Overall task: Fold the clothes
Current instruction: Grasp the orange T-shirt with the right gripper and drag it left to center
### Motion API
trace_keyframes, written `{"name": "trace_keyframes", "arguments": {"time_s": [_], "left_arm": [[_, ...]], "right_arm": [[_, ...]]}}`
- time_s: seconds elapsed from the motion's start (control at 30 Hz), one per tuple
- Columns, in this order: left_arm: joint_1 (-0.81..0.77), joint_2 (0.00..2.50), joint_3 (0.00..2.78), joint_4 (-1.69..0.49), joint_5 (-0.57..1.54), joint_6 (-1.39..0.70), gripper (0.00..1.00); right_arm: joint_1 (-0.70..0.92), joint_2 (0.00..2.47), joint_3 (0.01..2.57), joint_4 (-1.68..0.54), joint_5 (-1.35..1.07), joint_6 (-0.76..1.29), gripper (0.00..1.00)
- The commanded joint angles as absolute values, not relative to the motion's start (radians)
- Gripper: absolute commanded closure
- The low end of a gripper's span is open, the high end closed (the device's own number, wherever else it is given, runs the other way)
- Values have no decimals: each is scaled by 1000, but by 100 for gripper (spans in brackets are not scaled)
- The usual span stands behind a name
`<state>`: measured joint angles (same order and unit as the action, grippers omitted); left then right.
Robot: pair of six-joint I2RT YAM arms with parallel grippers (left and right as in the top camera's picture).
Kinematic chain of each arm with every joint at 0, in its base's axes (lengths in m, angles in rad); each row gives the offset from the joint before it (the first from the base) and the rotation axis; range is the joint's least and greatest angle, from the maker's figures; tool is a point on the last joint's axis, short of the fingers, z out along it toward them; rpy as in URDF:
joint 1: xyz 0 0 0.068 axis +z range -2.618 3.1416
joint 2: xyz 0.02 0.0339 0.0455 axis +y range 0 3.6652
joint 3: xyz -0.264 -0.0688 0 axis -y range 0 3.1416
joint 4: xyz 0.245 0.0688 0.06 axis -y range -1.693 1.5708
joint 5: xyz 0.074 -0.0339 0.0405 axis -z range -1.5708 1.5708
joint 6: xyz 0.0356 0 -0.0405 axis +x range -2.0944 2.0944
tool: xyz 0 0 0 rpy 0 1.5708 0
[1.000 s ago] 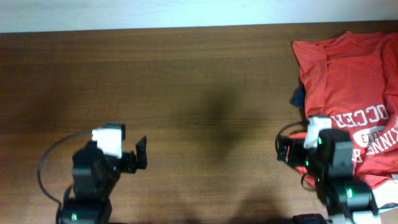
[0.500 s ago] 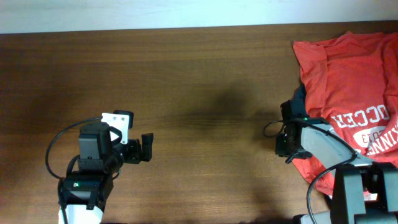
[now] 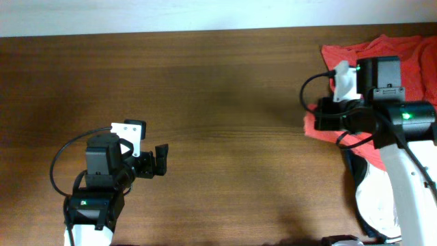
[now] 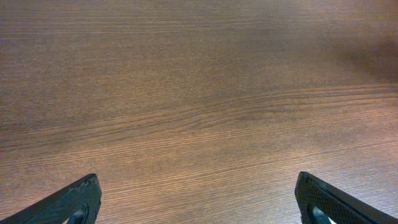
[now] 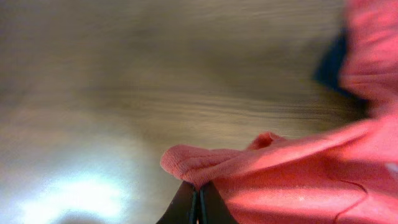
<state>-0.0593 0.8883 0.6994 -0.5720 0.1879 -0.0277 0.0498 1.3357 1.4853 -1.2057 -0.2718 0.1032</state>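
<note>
Right fingers (image 5: 184,209) pinch the red shirt (image 5: 298,180) — its folded edge between them.

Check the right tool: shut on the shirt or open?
Shut: the wrist view shows the right tool pinching the red shirt, no gap visible.

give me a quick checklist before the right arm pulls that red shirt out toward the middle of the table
1. Right gripper shut on the shirt hem: ok.
2. Grip deep enough to hold during a pull: cannot tell; only a thin fold shows at the fingertips.
3. Left gripper open with nothing between its fingers: ok.
4. Bare table between the two arms to spread on: ok.
5. Shirt lying flat: not ok; it is bunched at the table's right end, partly under the right arm.
6. Dark blue cloth free of the shirt: cannot tell.
</note>
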Motion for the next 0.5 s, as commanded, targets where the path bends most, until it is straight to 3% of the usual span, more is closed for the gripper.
{"name": "trace_keyframes", "arguments": {"time_s": [0.0,0.1,0.27,0.3,0.33,0.37,0.4,0.47], "left_arm": [[-56,887,717,-554,203,-38,1],[-56,887,717,-536,204,-38,1],[-56,887,717,-536,204,-38,1],[-56,888,717,-534,207,-38,1],[-56,887,717,-534,221,-38,1],[-56,887,717,-532,237,-38,1],[-56,887,717,-532,252,-38,1],[-56,888,717,-510,357,-38,1]], "right_arm": [[223,1338,1483,-1129,-519,84,96],[472,1387,1483,-918,-455,149,96],[662,1610,1483,-778,-365,173,96],[661,1618,1483,-780,-341,173,86],[658,1617,1484,-781,-251,173,47],[654,1607,1487,-786,-191,173,16],[643,1590,1492,-801,-140,173,1],[588,1545,1494,-857,-119,173,1]]}}
